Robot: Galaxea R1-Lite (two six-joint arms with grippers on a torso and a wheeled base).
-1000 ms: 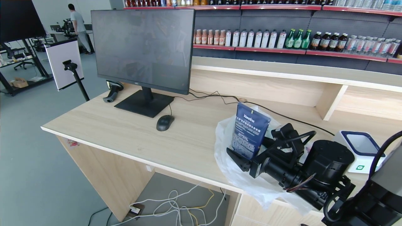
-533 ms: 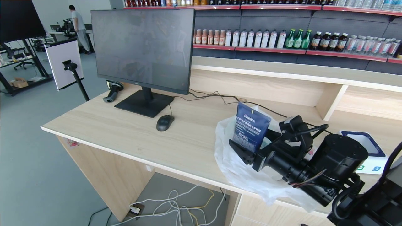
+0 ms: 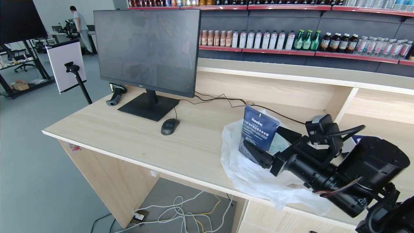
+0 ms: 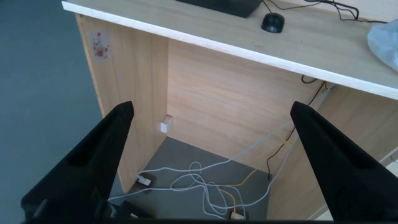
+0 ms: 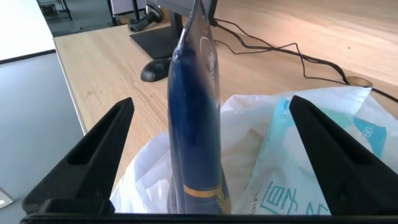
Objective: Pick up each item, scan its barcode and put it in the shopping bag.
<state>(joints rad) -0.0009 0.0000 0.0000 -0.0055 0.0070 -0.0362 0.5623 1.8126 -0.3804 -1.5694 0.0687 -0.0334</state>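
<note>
Since the earlier frames, the right gripper (image 3: 262, 139) has been drawn back toward the robot's right and slightly upward along the wooden counter (image 3: 145, 136), while the blue pouch (image 3: 258, 127) is left where it stood. Its jaws are seen spread wide in the right wrist view, one on each side of the pouch and neither touching it, so the pouch is judged to be released. The pouch is found upright inside the mouth of the white shopping bag (image 3: 245, 174), with the plastic bunched around its base; the bagging of this item can be taken as done, and a retreat clear of the bag is judged to be what remains before another item is fetched. A flat, glossy, flexible sachet is suggested by the pouch's narrow edge-on profile and sealed top seam, and it could be tipped by a brush from a finger. The bag is thin, crinkled and translucent, slumped on the counter's near edge. A pale blue packet (image 5: 292, 168) is seen lying in it beside the pouch. The counter is smooth, light-grained laminate. The left gripper (image 4: 211, 109) is held low outside the counter, its jaws parted and nothing between them.
</note>
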